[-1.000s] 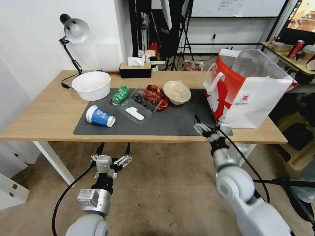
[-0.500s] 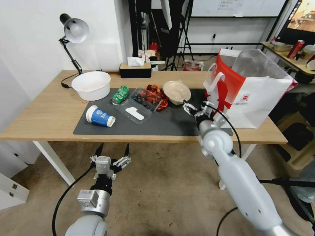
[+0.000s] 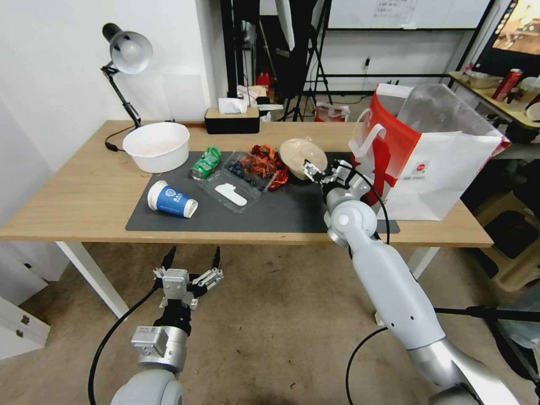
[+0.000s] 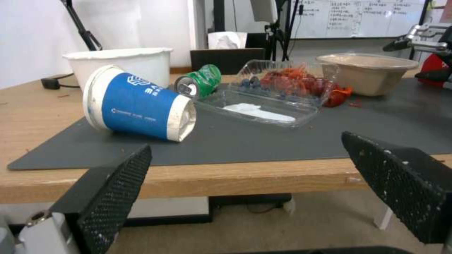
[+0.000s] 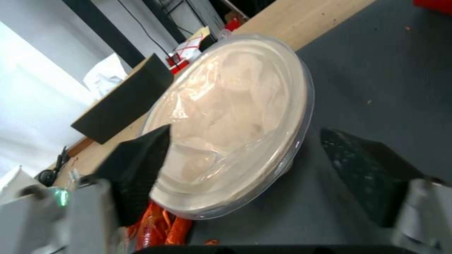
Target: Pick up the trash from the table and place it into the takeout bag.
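Note:
The trash lies on the dark mat (image 3: 292, 211) of the table (image 3: 84, 185). A blue paper cup (image 3: 170, 201) (image 4: 136, 106) rests on its side. Beyond it are a crushed green can (image 3: 205, 163), an open clear clamshell (image 3: 239, 188) and red shells (image 3: 269, 163). The beige lidded bowl (image 3: 297, 152) (image 5: 235, 116) stands right of the shells. My right gripper (image 3: 324, 169) (image 5: 245, 141) hovers open at the bowl's right rim, one finger over the lid and one past the rim. The takeout bag (image 3: 439, 163) stands open on the table's right end. My left gripper (image 3: 191, 264) (image 4: 247, 143) waits open below the table's front edge.
A large white bowl (image 3: 157, 146), a desk lamp (image 3: 126, 53) and a black tissue box (image 3: 232, 119) stand at the back of the table. Tripods and shelving crowd the room behind. Bare mat lies between the trash and the bag.
My right arm has swung from the table's front edge forward and left over the mat, up to the beige bowl. The left arm and the trash have stayed put.

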